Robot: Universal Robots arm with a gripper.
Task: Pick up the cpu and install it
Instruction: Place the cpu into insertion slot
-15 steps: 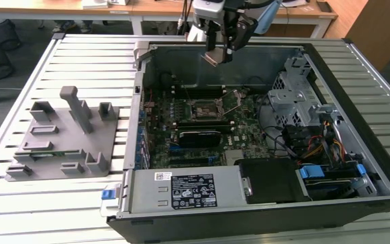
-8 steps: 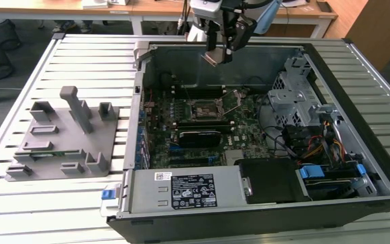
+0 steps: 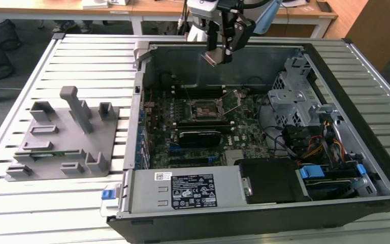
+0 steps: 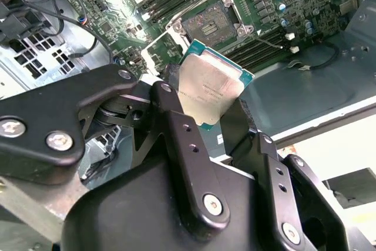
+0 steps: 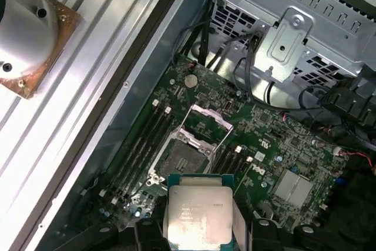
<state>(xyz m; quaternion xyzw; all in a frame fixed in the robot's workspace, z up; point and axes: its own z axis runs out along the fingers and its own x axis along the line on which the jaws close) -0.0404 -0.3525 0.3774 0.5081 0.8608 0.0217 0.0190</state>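
One cpu [image 4: 210,89], pinched by its edges in the pincer [image 3: 221,55], hangs over the motherboard [image 3: 249,124], whose open socket [image 3: 205,108] lies at six o'clock in the exterior view.

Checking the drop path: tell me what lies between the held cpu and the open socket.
Nothing: in the first wrist view, only open air separates the cpu from the socket.

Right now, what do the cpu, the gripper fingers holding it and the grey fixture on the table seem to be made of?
The cpu: brushed silver-grey metal lid with a dull sheen, on a teal-green board rim. Gripper fingers: matte black, screwed together; plastic or coated metal, unclear. The grey fixture: uniform matte grey, blocky, probably plastic.
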